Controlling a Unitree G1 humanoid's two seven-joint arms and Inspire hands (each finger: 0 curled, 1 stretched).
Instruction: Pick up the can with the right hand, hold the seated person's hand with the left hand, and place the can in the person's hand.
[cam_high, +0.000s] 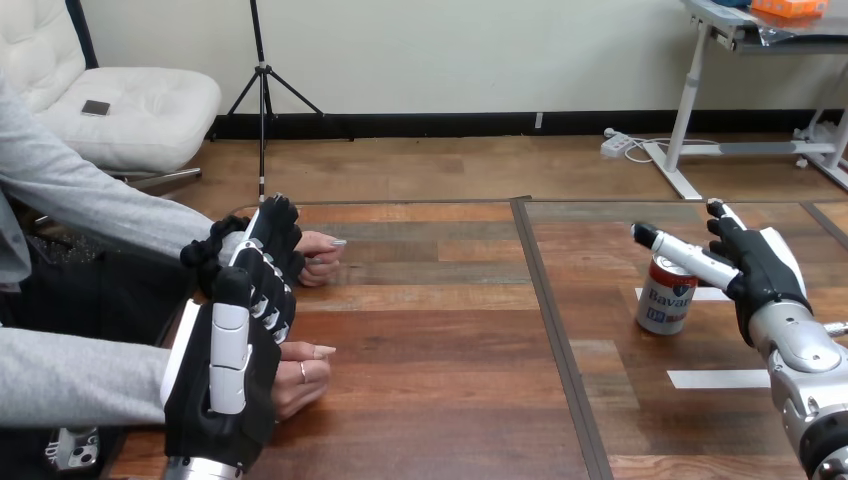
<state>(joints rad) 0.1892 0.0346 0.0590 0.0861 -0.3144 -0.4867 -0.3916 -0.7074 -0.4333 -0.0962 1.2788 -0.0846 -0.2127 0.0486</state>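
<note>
Plainly little is done: our right hand (752, 268) reaches, fingers straight and holding nothing, over the red, white and blue metal can (666, 302) standing near the wooden bench's (440, 400) right edge. Our left hand (225, 375) rises beside the person's farther hand (320, 258); its grip we cannot tell.

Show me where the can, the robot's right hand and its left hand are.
can (665, 300): head view, on its side wall.
right hand (762, 265): head view, on its black middle part.
left hand (252, 388): head view, on its black back.
</note>
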